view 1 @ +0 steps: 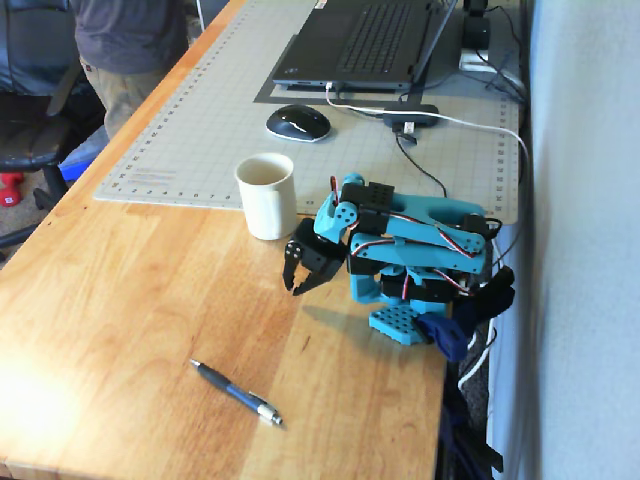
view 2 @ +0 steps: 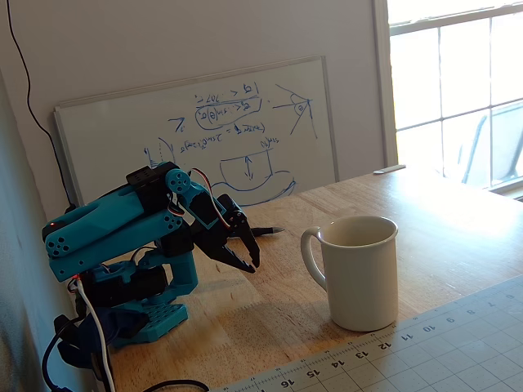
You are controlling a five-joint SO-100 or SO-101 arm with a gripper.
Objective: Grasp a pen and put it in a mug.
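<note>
The mug (view 1: 267,195) stood upright on the table (view 1: 130,300) at the cutting mat's (view 1: 210,120) edge; no contents were visible. The pen (view 1: 237,392) lay flat on bare wood, well apart. The fingers (view 1: 300,282) hung slightly spread and empty near the mug.

Turquoise plastic arm (view 1: 420,235), black jaws, white cables
</note>
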